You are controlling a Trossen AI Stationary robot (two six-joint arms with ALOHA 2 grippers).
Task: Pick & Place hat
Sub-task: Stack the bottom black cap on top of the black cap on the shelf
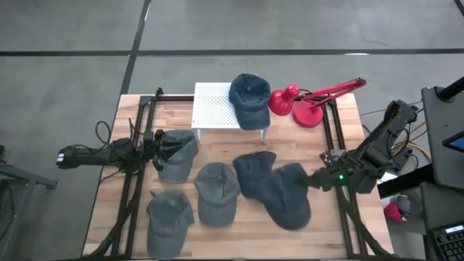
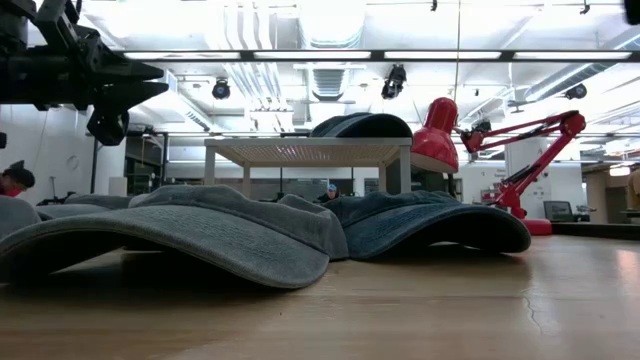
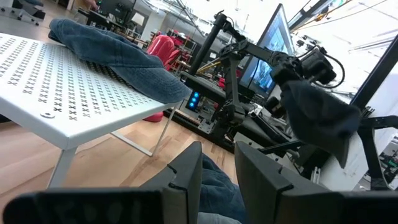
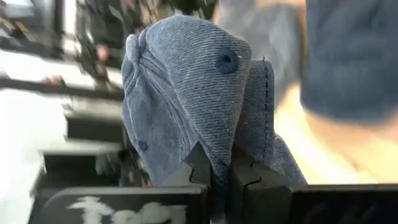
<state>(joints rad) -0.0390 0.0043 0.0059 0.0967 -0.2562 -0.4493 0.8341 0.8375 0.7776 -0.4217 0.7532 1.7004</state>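
**Right arm has a cap pinched; next comes the carry to the rack**

The right gripper (image 4: 219,171) has its fingers clenched on a fold of denim cap (image 1: 290,194), which hangs from them at the right side of the tabletop (image 1: 348,116). In the right wrist view the cloth bunches between the fingertips, a stitched eyelet showing above. It looks lifted rather than resting, though the overhead view does not settle that.

The white rack (image 1: 214,105) at the back already carries one cap (image 1: 249,96), which overhangs its right edge. To do this step well, raise the held cap clear of the dark cap (image 1: 254,172) just beside it before moving across, so the brim does not drag it. Aim for the bare perforated part of the rack, away from the red lamp (image 1: 308,101).

The left gripper (image 1: 161,148) waits over a grey cap (image 1: 177,156) on the left; its fingers (image 3: 186,180) stand apart, holding nothing.
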